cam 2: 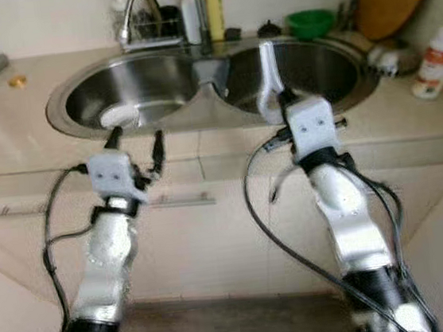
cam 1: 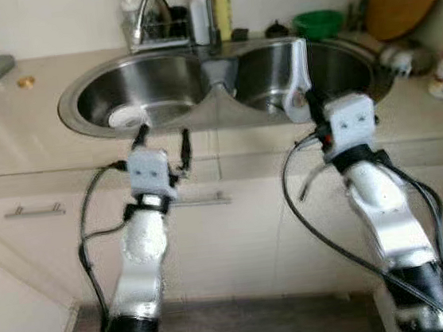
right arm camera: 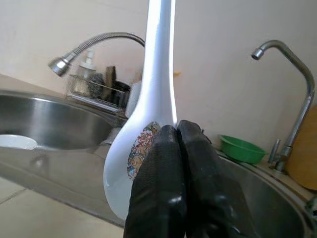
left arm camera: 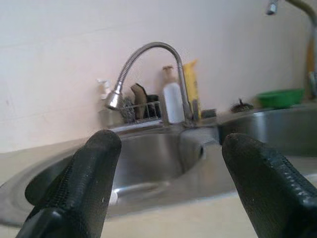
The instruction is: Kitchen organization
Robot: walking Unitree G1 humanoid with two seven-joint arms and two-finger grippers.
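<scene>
Your right pincer (right arm camera: 179, 148) pinches the white ceramic ladle-shaped spoon (right arm camera: 148, 124) upright over the steel double sink (cam 1: 79, 110), ready for placing; left pincer (cam 1: 163, 141) hovers spread apart.

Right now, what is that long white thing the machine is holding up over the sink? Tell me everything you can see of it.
It is a glossy white ceramic-looking soup spoon with a long slim handle and a broad rounded bowl bearing a small multicoloured floral print. It is held roughly upright, handle up, bowl down. The right end effector is pinched shut on the bowl's edge, its black fingers pressed together. It hangs above the front rim of the double stainless steel sink, by the right basin, touching nothing else that I can see.
</scene>
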